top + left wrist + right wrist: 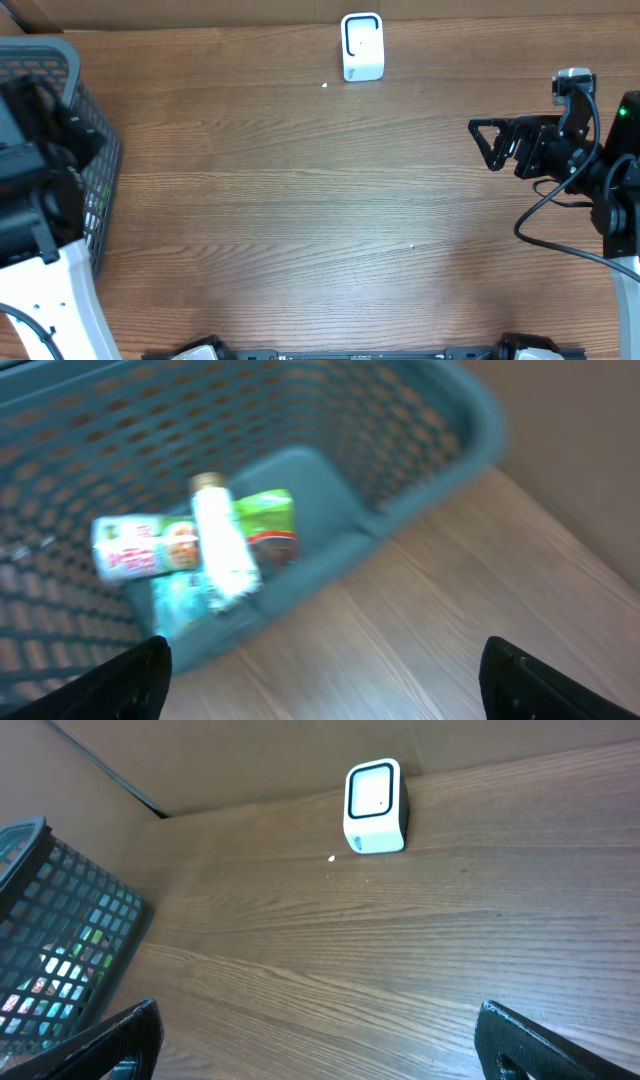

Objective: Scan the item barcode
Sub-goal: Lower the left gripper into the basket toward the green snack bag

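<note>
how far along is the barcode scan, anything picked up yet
Done: nothing yet; no item is out of the basket. In hand: the left fingers hang open and empty by the basket, which holds a white bottle and packets. Left: grasp an item, carry it to the scanner, show its barcode. The right fingers are open, holding nothing.

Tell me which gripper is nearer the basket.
Left. The left gripper hangs open right at the basket, by its rim. The right gripper is across the table, near the opposite edge.
</note>
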Motion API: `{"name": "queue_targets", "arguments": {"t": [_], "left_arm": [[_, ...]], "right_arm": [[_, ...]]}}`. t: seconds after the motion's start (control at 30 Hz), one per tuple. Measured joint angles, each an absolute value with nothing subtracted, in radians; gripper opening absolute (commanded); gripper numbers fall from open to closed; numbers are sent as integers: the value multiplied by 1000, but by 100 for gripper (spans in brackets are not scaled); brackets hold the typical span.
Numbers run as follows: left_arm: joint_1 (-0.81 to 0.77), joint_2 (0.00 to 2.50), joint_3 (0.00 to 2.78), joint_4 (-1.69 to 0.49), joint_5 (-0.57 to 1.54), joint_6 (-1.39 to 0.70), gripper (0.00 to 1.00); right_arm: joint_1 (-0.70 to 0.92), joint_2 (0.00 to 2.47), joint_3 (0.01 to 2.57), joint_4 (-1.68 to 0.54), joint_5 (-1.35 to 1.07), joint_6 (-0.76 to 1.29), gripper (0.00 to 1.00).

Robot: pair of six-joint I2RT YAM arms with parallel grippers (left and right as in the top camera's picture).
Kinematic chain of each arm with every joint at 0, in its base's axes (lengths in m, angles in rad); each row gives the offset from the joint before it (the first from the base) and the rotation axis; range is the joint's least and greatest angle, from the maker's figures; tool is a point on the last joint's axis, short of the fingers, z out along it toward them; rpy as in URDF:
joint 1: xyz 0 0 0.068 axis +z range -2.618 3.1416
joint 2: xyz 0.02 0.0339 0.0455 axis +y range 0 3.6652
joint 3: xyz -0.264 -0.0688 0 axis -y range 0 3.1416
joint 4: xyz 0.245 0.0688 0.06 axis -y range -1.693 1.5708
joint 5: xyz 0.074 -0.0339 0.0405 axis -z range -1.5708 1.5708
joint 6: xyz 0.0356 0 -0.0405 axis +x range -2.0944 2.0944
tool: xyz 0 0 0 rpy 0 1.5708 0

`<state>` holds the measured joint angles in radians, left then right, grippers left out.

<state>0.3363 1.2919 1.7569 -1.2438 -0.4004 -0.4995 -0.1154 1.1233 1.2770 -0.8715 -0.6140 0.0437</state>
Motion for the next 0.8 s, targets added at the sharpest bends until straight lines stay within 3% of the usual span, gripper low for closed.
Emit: {"name": "queue_targets", "arguments": {"t": [0.23,0.8], "left_arm": [[500,1345,1757,-1265,-398,-510,100],[651,1552,1759,-1195,-324,-516,95]], "right_arm": [[-115,1124,1277,-976,-614,20,100],[-115,1209,1277,-1010,-614,-41,100]]}}
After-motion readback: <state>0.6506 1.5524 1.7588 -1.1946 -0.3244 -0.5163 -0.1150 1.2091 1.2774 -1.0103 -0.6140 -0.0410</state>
